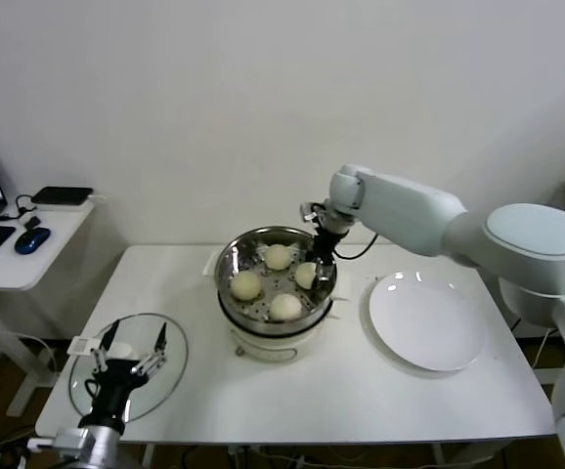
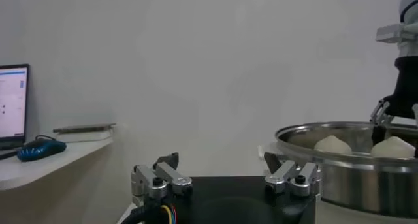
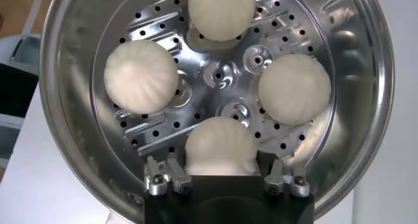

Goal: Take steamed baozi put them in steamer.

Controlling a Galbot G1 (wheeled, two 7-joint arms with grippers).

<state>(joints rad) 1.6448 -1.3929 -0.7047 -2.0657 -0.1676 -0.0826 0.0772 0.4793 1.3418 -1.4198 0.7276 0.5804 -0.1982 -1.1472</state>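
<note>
My right gripper (image 1: 314,264) reaches into the steamer (image 1: 236,256) from its far right rim. In the right wrist view its fingers (image 3: 160,176) stand on either side of one baozi (image 3: 220,147), close against it; I cannot tell whether they press it or have just let go, so grip state is unresolved.

All four baozi sit on the perforated floor of the steamer: one at the back (image 1: 279,256), one on the left (image 1: 246,284), one at the front (image 1: 284,307), one on the right (image 1: 305,275) at my right gripper. They lie spaced around the centre, not touching each other.

The steamer stands mid-table on its white base (image 1: 263,344). A white plate (image 1: 424,320) lies to its right.

My left gripper (image 1: 129,352) is parked high at the table's front left, over a glass lid (image 1: 172,360), fingers spread wide and holding nothing.
</note>
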